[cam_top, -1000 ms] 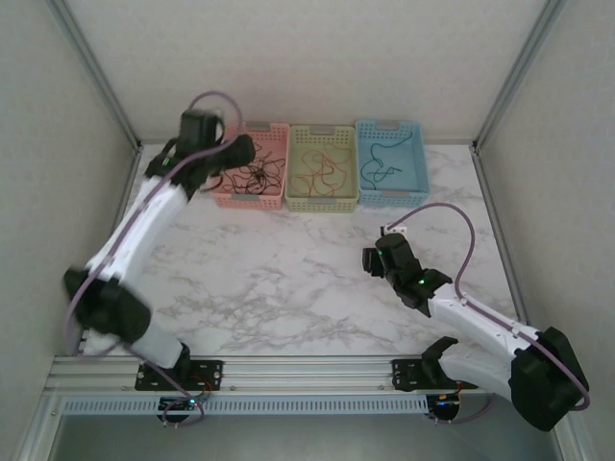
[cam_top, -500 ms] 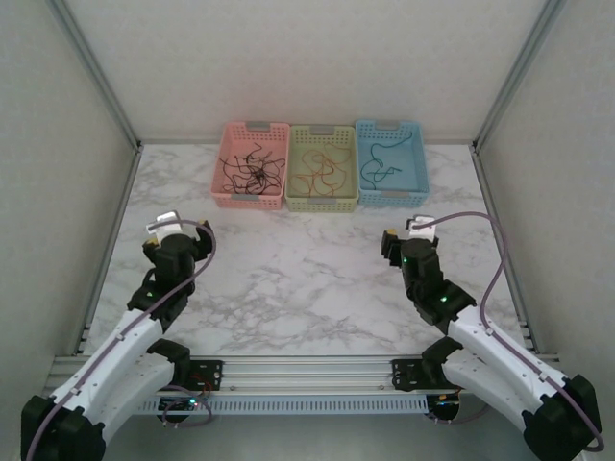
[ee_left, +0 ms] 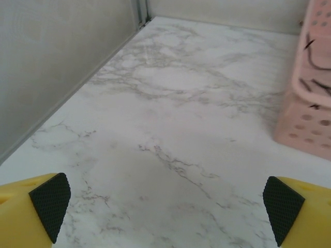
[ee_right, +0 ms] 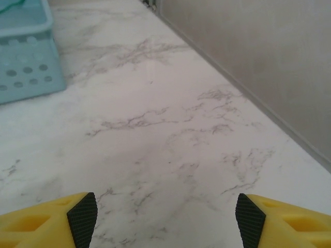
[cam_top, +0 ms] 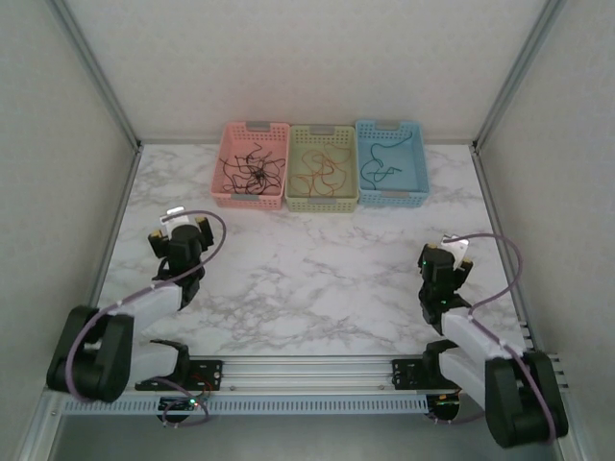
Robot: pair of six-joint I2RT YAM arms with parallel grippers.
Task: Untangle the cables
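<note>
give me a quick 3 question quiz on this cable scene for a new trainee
1. Multiple choice: which basket holds the black cables?
A) the pink basket
B) the yellow-green one
C) the blue one

2. True or false: the left gripper and the right gripper are each shut on a cable.

3. Fill in: the teal cables lie in the ____ basket.

Key
1. A.
2. False. Both grippers are open above the bare table, with nothing between the pads.
3. Blue. They lie in the blue basket, at the right end of the row.
</note>
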